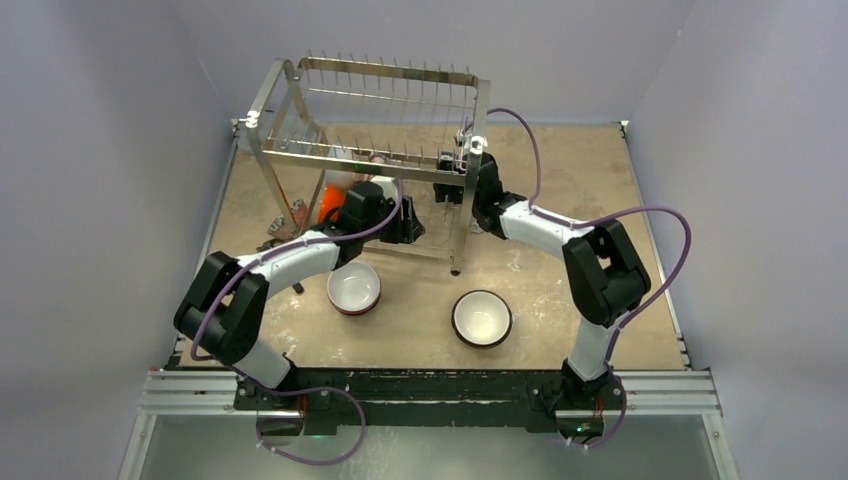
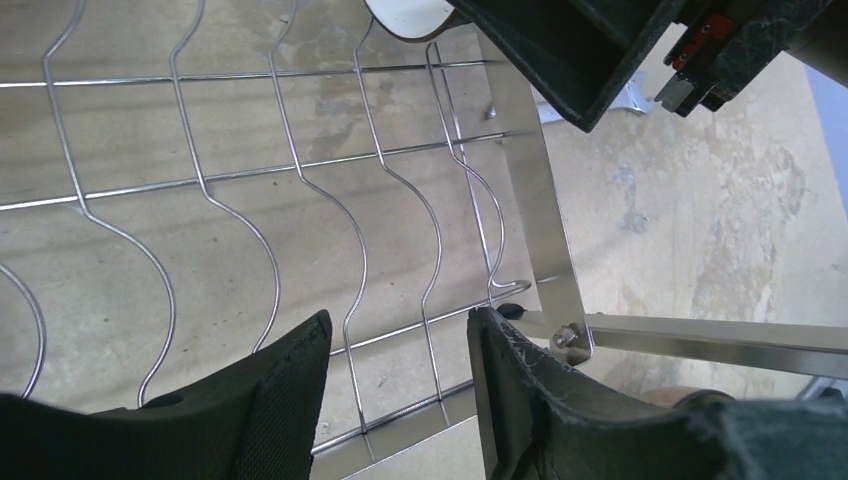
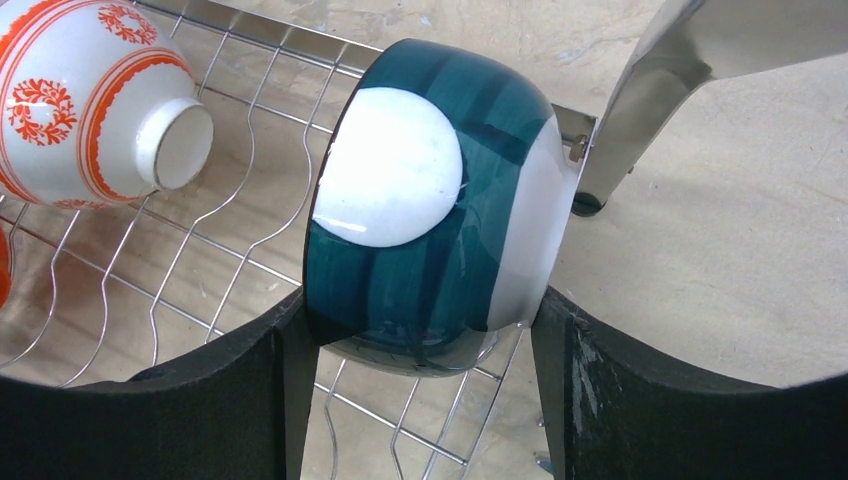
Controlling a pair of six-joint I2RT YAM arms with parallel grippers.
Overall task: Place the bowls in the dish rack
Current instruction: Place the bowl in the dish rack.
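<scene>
The dish rack (image 1: 375, 110) stands at the back centre of the table. In the right wrist view my right gripper (image 3: 420, 310) is shut on a teal bowl (image 3: 430, 200) with a white base, lying on its side on the rack's lower wire tier (image 3: 200, 250). A red-and-white patterned bowl (image 3: 90, 100) lies on its side beside it. An orange bowl (image 1: 330, 200) sits in the lower tier's left part. My left gripper (image 2: 400, 330) is open over the lower tier wires (image 2: 250, 200), with nothing between its fingers. Two bowls, white inside and dark outside, stand on the table (image 1: 354, 288) (image 1: 482, 318).
The rack's front right leg (image 1: 457, 262) stands between the two arms. A small cluttered object (image 1: 285, 225) lies on the table left of the rack. Both arms reach under the rack's upper tier (image 1: 390, 95). Grey walls close in the table on three sides.
</scene>
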